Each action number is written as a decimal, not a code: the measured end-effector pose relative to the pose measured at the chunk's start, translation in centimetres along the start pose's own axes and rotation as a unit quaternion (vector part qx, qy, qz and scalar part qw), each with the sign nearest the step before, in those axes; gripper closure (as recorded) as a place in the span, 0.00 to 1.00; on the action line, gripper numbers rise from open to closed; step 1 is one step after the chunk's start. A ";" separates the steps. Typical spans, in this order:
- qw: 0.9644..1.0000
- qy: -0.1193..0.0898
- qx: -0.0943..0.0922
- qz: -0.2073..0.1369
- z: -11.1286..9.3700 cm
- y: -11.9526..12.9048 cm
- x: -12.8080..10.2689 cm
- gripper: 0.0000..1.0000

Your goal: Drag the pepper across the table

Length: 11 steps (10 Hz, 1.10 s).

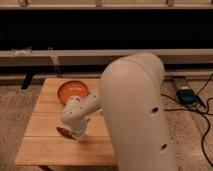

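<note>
The light-wood slatted table (45,150) fills the lower left of the camera view. My white arm reaches over it from the right, and the gripper (72,131) points down at the tabletop left of centre. A small dark red shape, the pepper (63,132), shows at the left of the gripper's tip, partly hidden by it. I cannot tell whether the gripper touches it.
An orange bowl (72,91) stands at the table's far side, just behind the wrist. My large upper arm (135,110) hides the table's right half. A dark wall and rail run behind; cables and a blue box (186,95) lie on the floor at right.
</note>
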 end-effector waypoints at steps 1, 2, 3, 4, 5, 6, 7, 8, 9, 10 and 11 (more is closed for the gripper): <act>1.000 0.000 0.003 0.009 0.0 -1.5 2.0 1.00; 1.000 0.005 0.006 0.014 0.0 -2.2 3.0 1.00; 1.000 0.000 0.004 0.013 0.0 -2.0 2.8 1.00; 1.000 -0.015 0.002 0.012 -0.5 -2.3 3.2 1.00; 1.000 -0.023 0.006 0.012 -1.4 -3.4 4.9 1.00; 0.999 -0.029 0.006 0.012 -2.0 -4.0 5.9 1.00; 0.999 -0.033 0.007 0.011 -2.4 -4.9 8.0 1.00; 0.999 -0.034 0.008 0.016 -2.6 -5.8 9.7 1.00; 0.999 -0.036 0.011 0.018 -3.0 -6.7 11.1 1.00; 0.999 -0.035 0.012 0.018 -3.1 -7.3 12.0 1.00; 0.999 -0.028 0.010 0.015 -3.2 -7.6 12.8 0.99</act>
